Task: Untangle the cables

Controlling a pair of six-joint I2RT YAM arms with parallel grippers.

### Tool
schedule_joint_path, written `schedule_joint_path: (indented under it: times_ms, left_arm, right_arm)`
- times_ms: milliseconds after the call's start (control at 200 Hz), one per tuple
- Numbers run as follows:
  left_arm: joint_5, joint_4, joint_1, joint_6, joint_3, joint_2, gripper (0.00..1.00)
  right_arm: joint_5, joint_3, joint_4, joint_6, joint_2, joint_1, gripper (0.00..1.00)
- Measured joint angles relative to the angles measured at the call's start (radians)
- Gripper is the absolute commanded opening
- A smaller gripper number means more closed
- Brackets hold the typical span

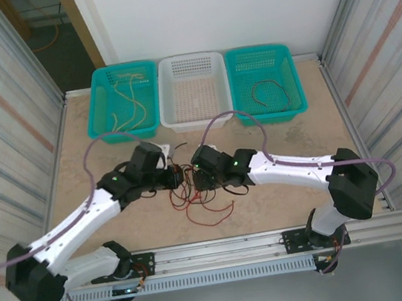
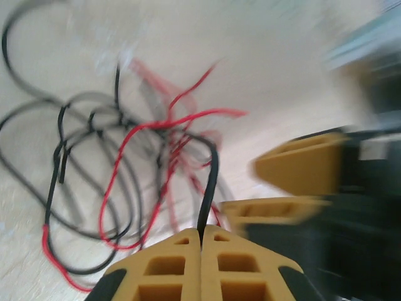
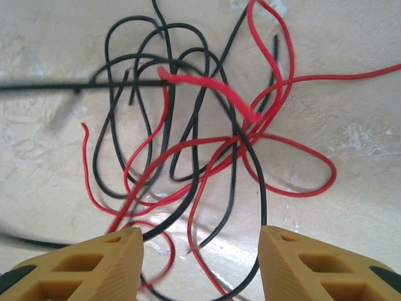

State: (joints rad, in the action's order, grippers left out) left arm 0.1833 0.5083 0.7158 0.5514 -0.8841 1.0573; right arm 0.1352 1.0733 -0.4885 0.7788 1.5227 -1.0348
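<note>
The left gripper [image 2: 200, 235] has its ribbed yellow fingers pressed together, pinching a black cable [image 2: 208, 188] that rises straight out from between the tips. Just beyond it lies the tangle of cables [image 2: 125, 169], thin, smooth red and black strands in overlapping loops on the pale, mottled counter [image 2: 263, 56]. The picture here is blurred.

The right gripper [image 3: 200, 241] is spread, one finger on each side of the tangle [image 3: 207, 144]. Red and black loops cross in the gap below it, and neither finger visibly touches them.

From above, both grippers [image 1: 175, 176] [image 1: 199, 177] meet nose to nose over the tangle [image 1: 200, 199] in the middle of the counter [image 1: 304, 136]. Three perforated plastic baskets stand along the far edge. The left teal basket [image 1: 98, 109] holds yellowish cables [image 1: 128, 101], a white basket [image 1: 197, 125] stands in the middle, and the right teal basket [image 1: 292, 78] holds a dark cable [image 1: 268, 94].
</note>
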Motion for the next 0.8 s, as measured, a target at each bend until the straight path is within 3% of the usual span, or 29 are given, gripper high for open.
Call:
schedule_joint_path:
  times_ms: [356,486,576,802]
  left_arm:
    - [0.132,0.088,0.000,-0.109,-0.330,-0.107,0.00]
    - [0.177,0.107,0.000,-0.122,-0.407,-0.107,0.00]
    - [0.197,0.099,0.000,-0.122,-0.459,-0.112,0.00]
    - [0.183,0.102,-0.011,-0.133,-0.572,-0.134,0.00]
  right_arm:
    - [-0.006,-0.067,0.019,0.026,-0.012,0.040,0.50]
    - [-0.015,-0.119,0.046,0.055,-0.012,0.058,0.34]
    - [-0.023,-0.152,0.053,0.074,-0.014,0.079,0.16]
    - [-0.030,-0.220,0.063,0.105,-0.060,0.132,0.14]
